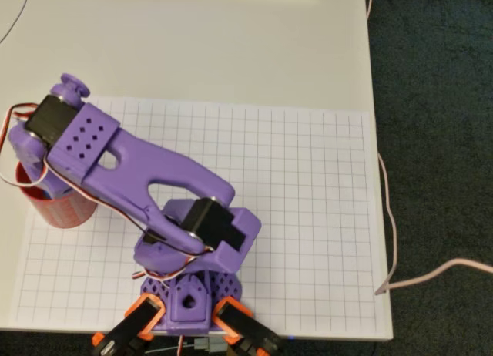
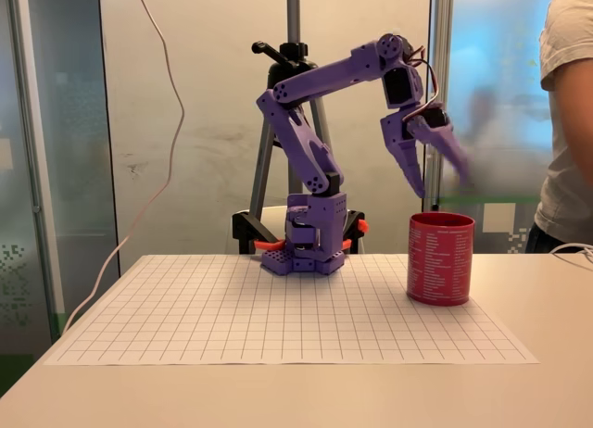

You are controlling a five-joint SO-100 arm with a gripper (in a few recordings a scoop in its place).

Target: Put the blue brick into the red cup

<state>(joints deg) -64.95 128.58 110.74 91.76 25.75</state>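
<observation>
The gripper (image 2: 435, 173) hangs with its fingers spread apart, nothing visible between them, the red cup (image 2: 441, 259) directly at its six o'clock in the fixed view

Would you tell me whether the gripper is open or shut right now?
Open: in the fixed view the gripper has its fingers spread apart above the red cup.

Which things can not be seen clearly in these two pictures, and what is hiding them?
- Blue brick: not made out; it may lie in the red cup, whose wall hides its inside in the fixed view.
- Cup inside, overhead view: the purple arm covers it.
- Gripper: jaws spread, one finger motion-blurred.
- Person: cut off by the right edge of the fixed view.
</observation>
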